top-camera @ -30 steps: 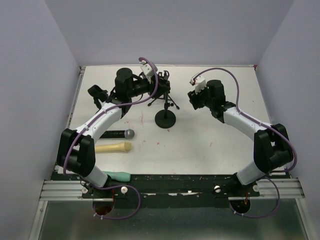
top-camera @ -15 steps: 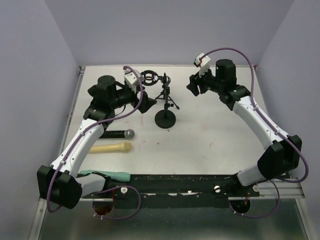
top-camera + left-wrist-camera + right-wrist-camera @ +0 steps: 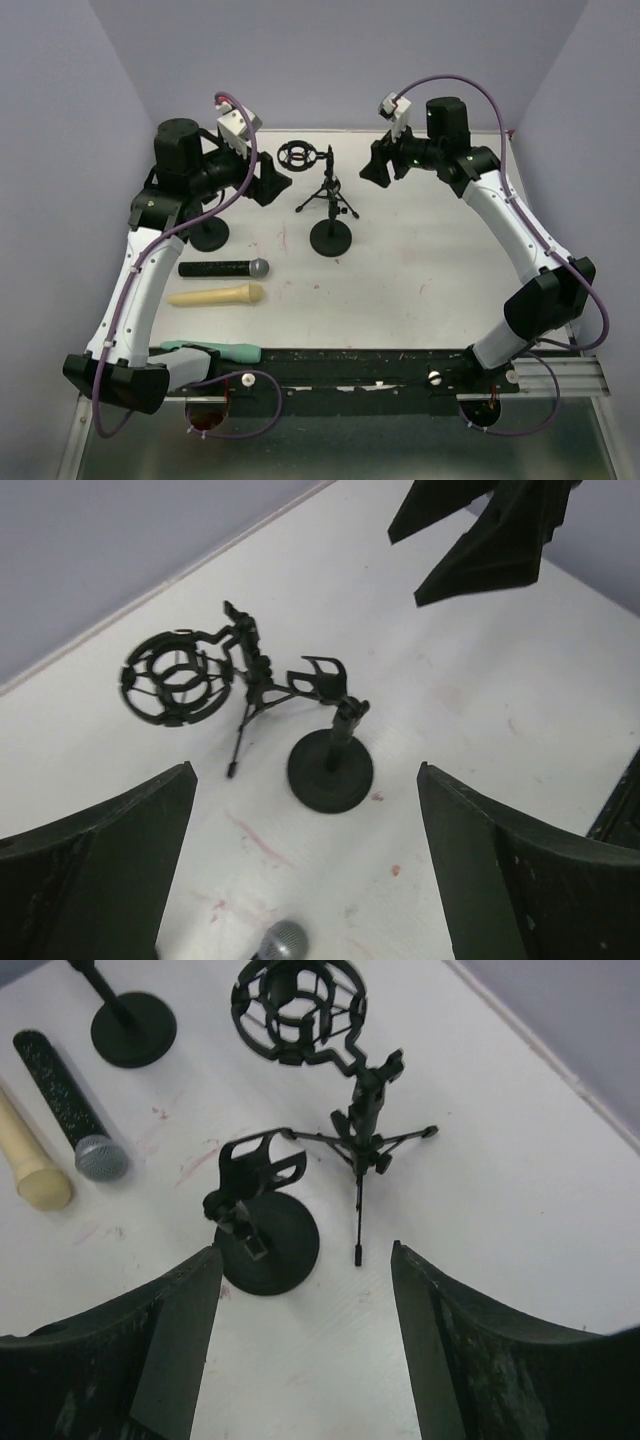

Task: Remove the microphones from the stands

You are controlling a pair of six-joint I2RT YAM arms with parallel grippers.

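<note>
I see left gripper (image 3: 268, 186) spread wide, holding nothing, raised left of tripod (image 3: 328, 192). Right gripper (image 3: 378, 168) spread too, holding nothing, right of tripod. Clip stand (image 3: 331, 238) just in front of tripod. Black mic (image 3: 225, 268) flat on table (image 3: 430, 270), off stands, left of clip stand. Beige mic (image 3: 215, 295) beside it. Third stand (image 3: 207, 235) under left arm.

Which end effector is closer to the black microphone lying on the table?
Left. The left end effector hangs just behind the black microphone, toward the back wall. The right end effector is far off to its right, past the tripod stand.
</note>
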